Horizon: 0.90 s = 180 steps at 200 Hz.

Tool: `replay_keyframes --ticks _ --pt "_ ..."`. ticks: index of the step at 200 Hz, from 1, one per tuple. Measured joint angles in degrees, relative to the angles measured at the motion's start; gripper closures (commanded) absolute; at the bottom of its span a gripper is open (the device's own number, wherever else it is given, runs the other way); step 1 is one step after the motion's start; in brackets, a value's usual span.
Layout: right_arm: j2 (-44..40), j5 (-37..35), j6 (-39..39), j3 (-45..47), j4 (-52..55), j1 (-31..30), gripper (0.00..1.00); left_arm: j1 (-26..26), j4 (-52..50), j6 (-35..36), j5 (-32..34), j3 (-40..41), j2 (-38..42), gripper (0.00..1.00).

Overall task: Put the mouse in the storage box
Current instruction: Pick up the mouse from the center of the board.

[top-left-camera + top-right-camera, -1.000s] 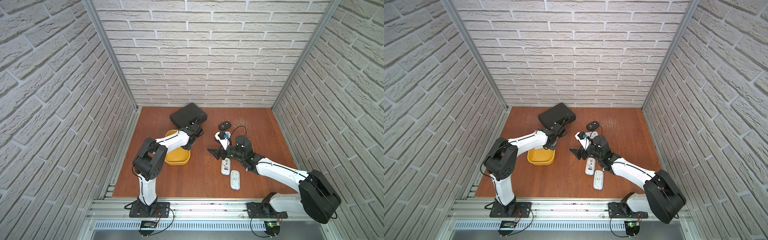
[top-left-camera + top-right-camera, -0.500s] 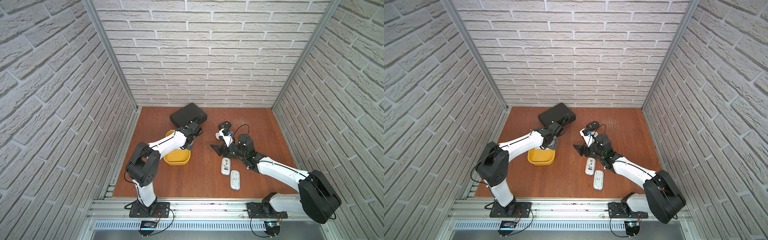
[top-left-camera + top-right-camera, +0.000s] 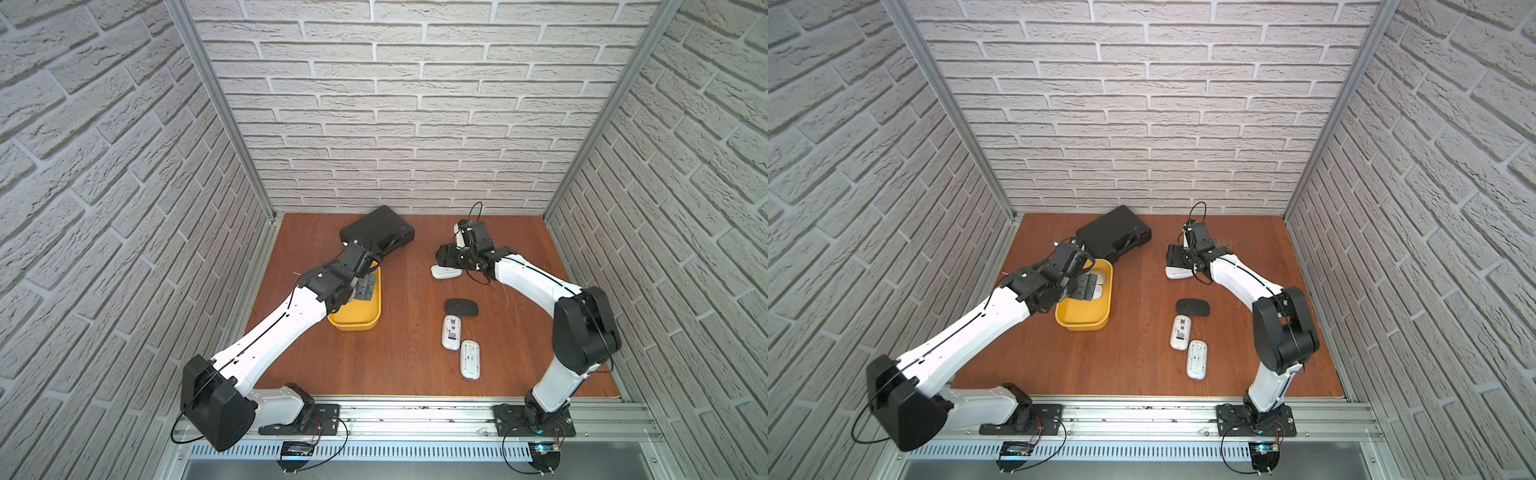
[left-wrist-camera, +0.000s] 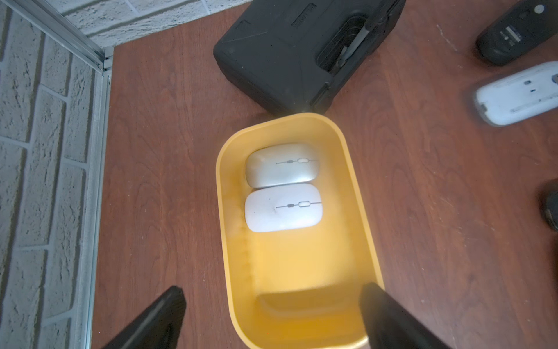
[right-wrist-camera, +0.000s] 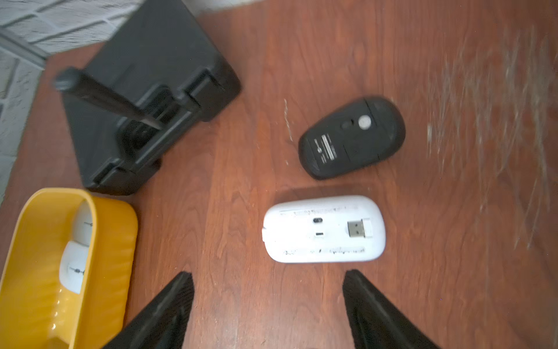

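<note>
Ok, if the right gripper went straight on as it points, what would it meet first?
Probably the upturned white mouse, centred ahead of the open right gripper; depth is unclear, so it might touch the table first.

White brick walls (image 3: 415, 104), reddish wooden tabletop (image 3: 395, 361)

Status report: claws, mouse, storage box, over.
Left claw open above storage box, two mice inside. Right claw open over upturned white mouse. Black case beside box, not blocking.
</note>
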State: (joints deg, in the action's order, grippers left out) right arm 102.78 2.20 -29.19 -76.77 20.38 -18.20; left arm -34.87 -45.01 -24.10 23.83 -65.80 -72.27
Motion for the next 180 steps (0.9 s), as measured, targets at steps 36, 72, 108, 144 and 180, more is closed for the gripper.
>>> replay_keyframes --ticks 36,72,108,144,180 --pt "9.60 -0.85 -12.55 -8.66 9.70 -0.55 0.13 0.37 -3.50 -1.18 -1.22 2.49 3.04 0.05" --pt "18.08 -3.30 -22.18 -18.23 17.55 -1.22 0.12 0.37 -4.63 -2.12 -1.90 4.98 7.32 0.05" --pt "20.37 -6.05 -29.99 -21.49 21.97 -1.38 0.10 0.35 -4.68 -2.62 -2.14 5.49 7.50 0.05" --pt "21.49 -9.20 -35.10 -24.50 25.53 -1.36 0.06 -0.46 -4.35 -2.60 -2.23 5.57 7.32 0.05" --pt "27.21 -9.99 -35.47 -32.48 29.09 -1.44 0.06 -1.70 -4.37 -2.60 -1.84 5.60 6.99 0.05"
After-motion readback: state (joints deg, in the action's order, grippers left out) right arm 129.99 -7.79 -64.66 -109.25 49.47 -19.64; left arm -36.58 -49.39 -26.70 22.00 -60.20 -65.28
